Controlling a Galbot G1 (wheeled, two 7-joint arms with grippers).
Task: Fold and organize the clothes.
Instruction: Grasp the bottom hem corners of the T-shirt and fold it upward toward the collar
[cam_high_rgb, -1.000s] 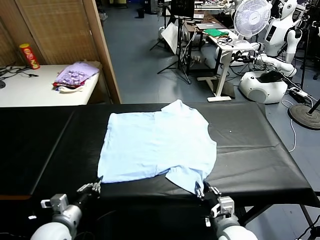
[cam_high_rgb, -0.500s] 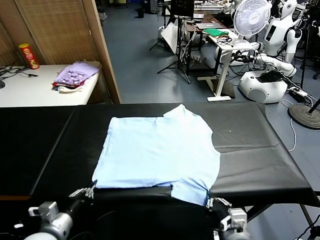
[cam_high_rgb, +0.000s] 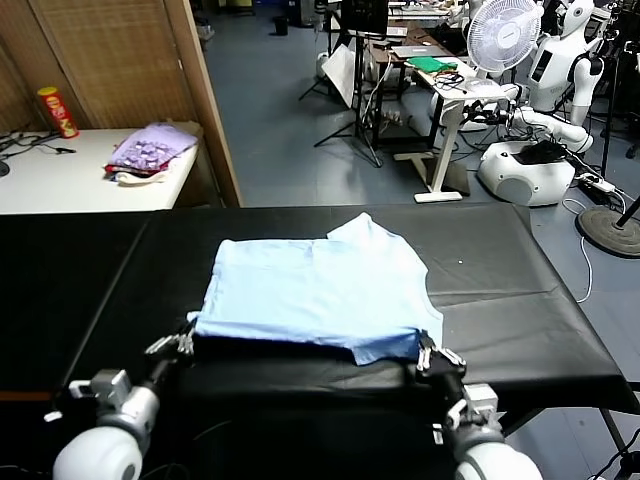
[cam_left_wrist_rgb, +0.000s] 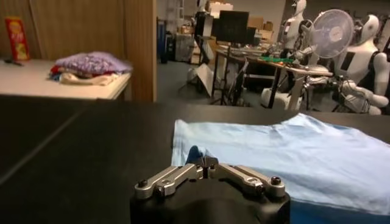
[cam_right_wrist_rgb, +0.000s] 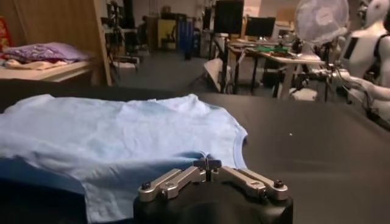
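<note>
Head view: the sky-blue T-shirt (cam_high_rgb: 315, 290) lies spread on the black bench (cam_high_rgb: 520, 300), its near hem lifted between the left gripper (cam_high_rgb: 185, 338) and right gripper (cam_high_rgb: 428, 350). Left wrist view: the left gripper (cam_left_wrist_rgb: 207, 163) is pinched closed on a hem corner. Right wrist view: the right gripper (cam_right_wrist_rgb: 207, 164) is clamped on fabric just beside the neckline.

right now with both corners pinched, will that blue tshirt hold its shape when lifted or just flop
Likely flop: the T-shirt sags between the left end effector and right end effector, and its lifted edge droops. Probably light, since its thin fabric wrinkles easily. It may drag rather than slide freely on the black table.
</note>
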